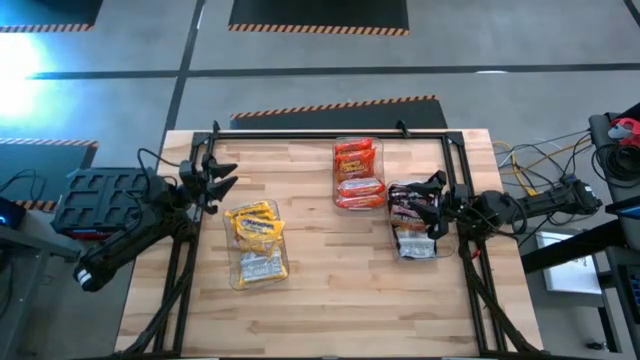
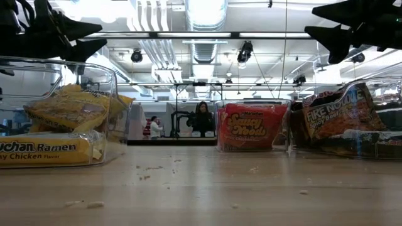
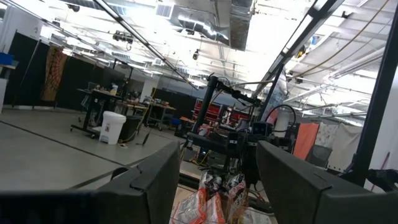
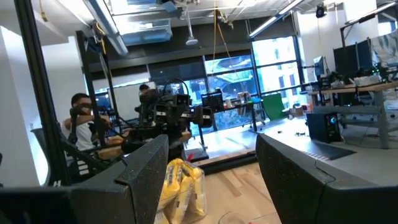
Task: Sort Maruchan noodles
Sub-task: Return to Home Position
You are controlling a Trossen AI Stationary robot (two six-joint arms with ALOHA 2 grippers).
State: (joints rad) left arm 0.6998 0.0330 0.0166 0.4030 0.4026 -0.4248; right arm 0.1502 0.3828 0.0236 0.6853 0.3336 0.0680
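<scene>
I see the yellow Maruchan packets lying in the left bin, the red packets in the far bin at mid-counter, and the dark packets in the right bin. My left hand hovers by the counter's left edge, fingers wide, holding nothing. My right hand hangs above the right bin, equally wide and empty.

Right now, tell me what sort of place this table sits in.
Probably a robotics lab in an industrial hall: bare ceiling ducts, hazard stripes on the concrete floor, and desks with monitors beyond the wooden table.
</scene>
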